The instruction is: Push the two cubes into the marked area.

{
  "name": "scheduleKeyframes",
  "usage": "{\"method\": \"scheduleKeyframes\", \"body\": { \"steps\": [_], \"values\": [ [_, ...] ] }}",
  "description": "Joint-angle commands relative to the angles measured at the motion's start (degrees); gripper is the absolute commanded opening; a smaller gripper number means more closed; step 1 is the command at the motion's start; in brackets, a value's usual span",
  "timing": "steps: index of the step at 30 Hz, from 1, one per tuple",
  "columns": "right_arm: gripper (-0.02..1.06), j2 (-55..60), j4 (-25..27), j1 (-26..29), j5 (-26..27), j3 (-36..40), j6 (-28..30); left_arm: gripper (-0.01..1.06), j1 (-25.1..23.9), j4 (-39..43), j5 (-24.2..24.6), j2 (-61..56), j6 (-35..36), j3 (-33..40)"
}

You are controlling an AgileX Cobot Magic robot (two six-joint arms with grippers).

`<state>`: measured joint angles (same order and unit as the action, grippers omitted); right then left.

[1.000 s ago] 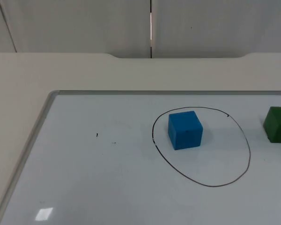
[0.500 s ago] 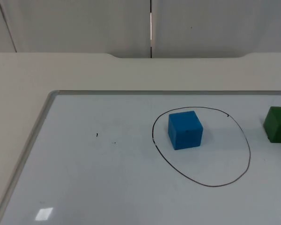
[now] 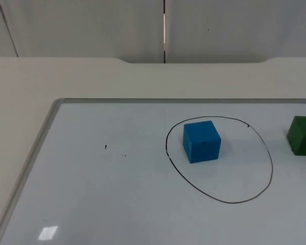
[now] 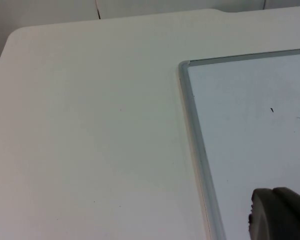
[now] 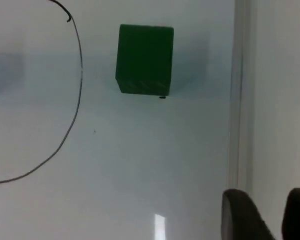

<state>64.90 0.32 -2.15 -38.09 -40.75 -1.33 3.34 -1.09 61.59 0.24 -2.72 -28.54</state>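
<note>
Your blue cube (image 3: 201, 141) sits inside drawn ring (image 3: 270, 168); green cube (image 3: 302, 135) outside, near board's metal rim (image 5: 234, 100). Right pincer (image 5: 267, 215) slightly open, empty; left pincer (image 4: 277, 215) state: shut.

I see a whiteboard (image 3: 117, 194) lying flat on the white table (image 3: 20, 87), its metal frame (image 3: 38, 140) running along the left and far edges. Two small black specks (image 3: 105, 147) mark the board surface. A grey partition wall (image 3: 81, 25) stands behind the table, with a vertical seam (image 3: 164, 30).
</note>
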Motion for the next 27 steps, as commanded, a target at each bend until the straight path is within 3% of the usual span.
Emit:
{"method": "scheduleKeyframes", "body": {
  "steps": [1, 5, 13, 27],
  "values": [
    [0.16, 1.3, -0.7, 0.3, 2.7, -0.4, 0.0, 0.00, 0.1, 0.2, 0.0, -0.2, -0.1, 0.2],
    [0.04, 5.1, -1.6, 0.3, 7.0, -0.4, 0.0, 0.00, 0.1, 0.2, 0.0, -0.2, -0.1, 0.2],
    [0.04, 14.2, -1.6, 0.3, 13.9, -0.5, 0.3, 0.00, 0.1, 0.2, 0.0, -0.2, -0.1, 0.2],
    [0.04, 31.5, -1.5, 0.3, 11.4, -14.7, 0.3, 0.00, 0.1, 0.1, 0.0, -0.2, 0.0, 0.2]
  ]
}}
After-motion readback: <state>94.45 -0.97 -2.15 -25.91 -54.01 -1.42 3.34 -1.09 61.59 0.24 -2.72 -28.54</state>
